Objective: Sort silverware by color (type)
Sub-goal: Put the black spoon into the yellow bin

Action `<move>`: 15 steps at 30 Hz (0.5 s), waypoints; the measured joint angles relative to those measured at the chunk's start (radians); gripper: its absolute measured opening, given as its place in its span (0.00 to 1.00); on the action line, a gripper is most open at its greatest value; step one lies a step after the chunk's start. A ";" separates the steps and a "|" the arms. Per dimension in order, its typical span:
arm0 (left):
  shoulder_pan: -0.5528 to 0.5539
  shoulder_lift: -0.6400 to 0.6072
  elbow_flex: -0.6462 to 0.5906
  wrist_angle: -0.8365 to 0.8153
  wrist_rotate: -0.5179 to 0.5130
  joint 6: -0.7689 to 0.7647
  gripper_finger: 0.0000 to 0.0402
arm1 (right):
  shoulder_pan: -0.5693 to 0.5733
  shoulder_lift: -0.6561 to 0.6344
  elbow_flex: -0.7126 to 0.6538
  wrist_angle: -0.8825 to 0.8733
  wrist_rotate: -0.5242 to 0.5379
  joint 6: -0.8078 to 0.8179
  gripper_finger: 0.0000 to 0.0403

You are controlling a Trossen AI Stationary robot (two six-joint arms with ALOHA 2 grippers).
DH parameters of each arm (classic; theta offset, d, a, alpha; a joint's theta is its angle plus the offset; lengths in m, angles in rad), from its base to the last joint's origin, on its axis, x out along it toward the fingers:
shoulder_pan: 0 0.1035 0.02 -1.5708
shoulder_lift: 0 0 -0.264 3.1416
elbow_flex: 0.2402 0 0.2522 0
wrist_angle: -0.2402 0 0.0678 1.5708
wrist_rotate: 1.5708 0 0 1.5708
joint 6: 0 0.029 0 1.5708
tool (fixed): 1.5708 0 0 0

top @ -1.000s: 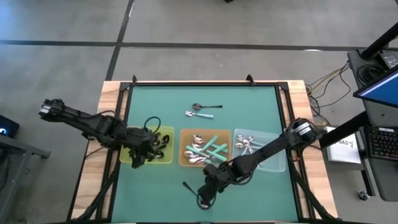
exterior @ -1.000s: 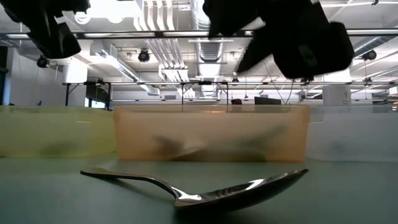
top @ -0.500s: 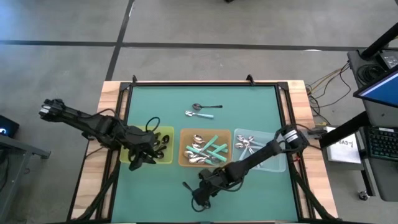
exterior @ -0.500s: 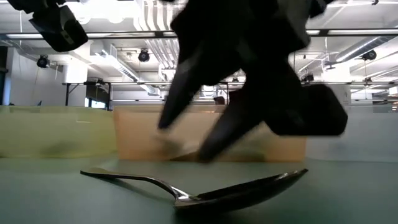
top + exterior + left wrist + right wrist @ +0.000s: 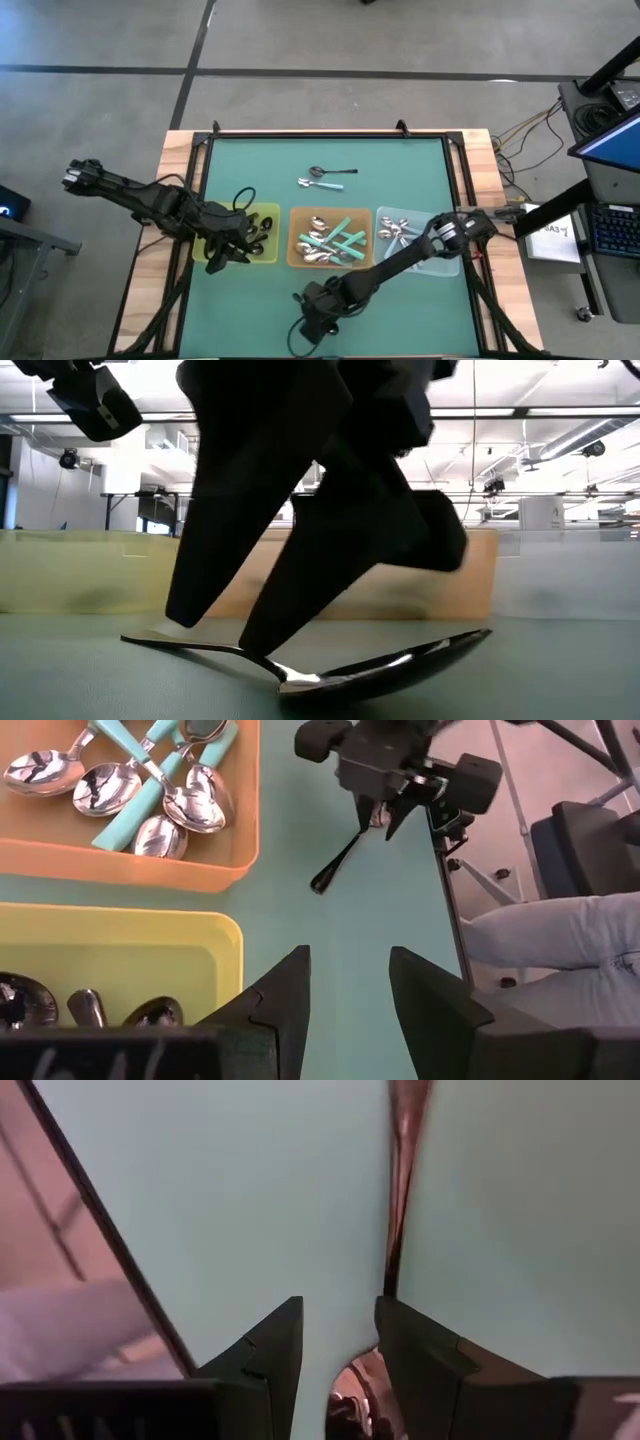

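Green matting [image 5: 400, 180] carries a black-handled spoon [image 5: 320, 665] near its front edge. Right gripper [image 5: 312, 322] is down over it, fingers [image 5: 240, 530] parted astride the handle. Left gripper [image 5: 228, 247] hangs spread and empty above the yellow tray [image 5: 205, 250].

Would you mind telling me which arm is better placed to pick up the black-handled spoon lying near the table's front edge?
The right. Its pincer is open, straddling the spoon. The left pincer hovers open by the yellow tray, farther away.
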 joint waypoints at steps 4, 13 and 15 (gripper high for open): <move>0.000 0.000 0.000 -0.004 0.000 0.000 0.30 | 0.001 0.070 0.167 -0.143 0.000 -0.114 0.31; 0.000 0.000 0.000 -0.021 0.000 0.000 0.30 | -0.002 0.115 0.380 -0.441 0.172 -0.207 0.31; 0.000 -0.001 0.000 -0.020 0.000 0.001 0.30 | -0.002 0.115 0.383 -0.452 0.201 -0.206 0.31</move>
